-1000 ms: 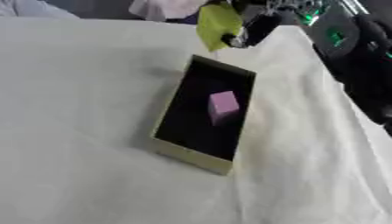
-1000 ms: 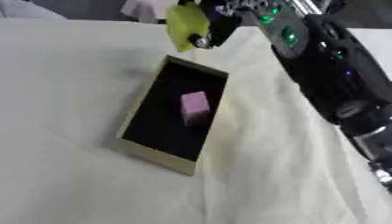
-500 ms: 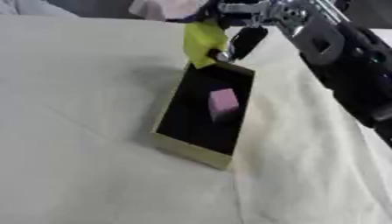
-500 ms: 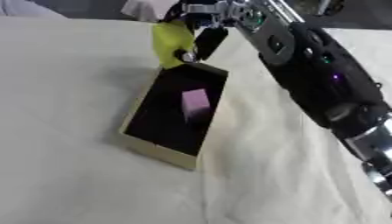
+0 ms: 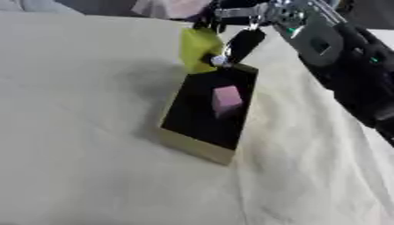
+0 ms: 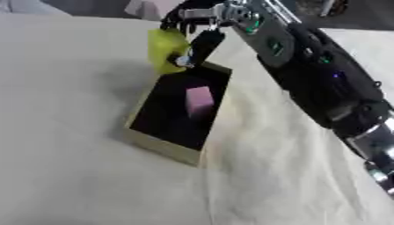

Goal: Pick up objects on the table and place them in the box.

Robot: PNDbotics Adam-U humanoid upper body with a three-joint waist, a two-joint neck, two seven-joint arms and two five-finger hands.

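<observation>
Cream cloth-covered table (image 5: 77,132); on it a shallow box (image 5: 192,144) with tan walls and black inside, lying askew, a pink block (image 5: 227,100) resting within near its middle. Above the box's far end a yellow-green object (image 5: 198,48) — pinched in the curled fingers of the right hand (image 5: 235,30), held just over the far rim, not yet inside. Right arm reaching in from the upper right; left hand nowhere in either view.

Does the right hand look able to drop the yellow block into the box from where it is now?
Probably yes. The right hand holds the yellow block just over the far end of the box, whose top is open; only a pink block lies inside, farther along.
</observation>
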